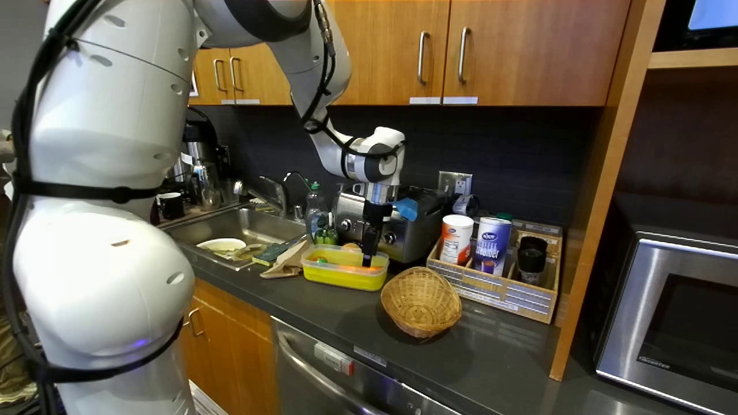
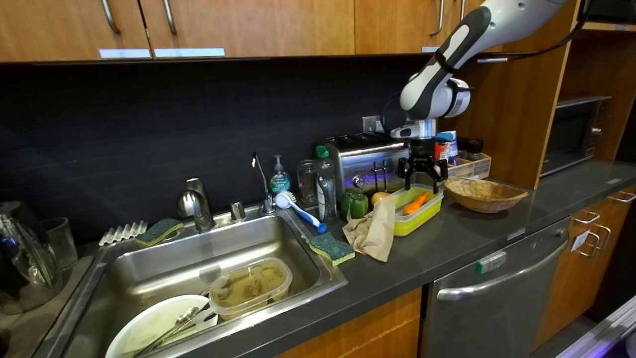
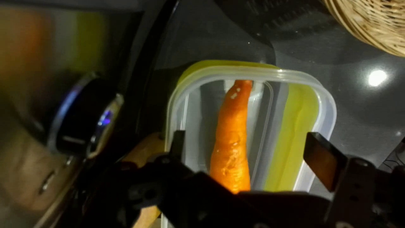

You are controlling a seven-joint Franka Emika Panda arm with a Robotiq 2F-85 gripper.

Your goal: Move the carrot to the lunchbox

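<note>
The orange carrot lies lengthwise inside the yellow-green lunchbox, its narrow tip at the end wall. Its thick end is hidden behind my gripper in the wrist view. The carrot and lunchbox also show in an exterior view, and the lunchbox stands on the counter in front of the toaster. My gripper is open and empty, its fingers wide apart, one on each side of the carrot and not touching it. It points down over the lunchbox, with the fingertips above rim height.
A round woven basket stands beside the lunchbox. A steel toaster is close behind. A brown paper piece leans at the lunchbox's sink end, near a sponge, a green pepper and the sink. A divided box holds canisters.
</note>
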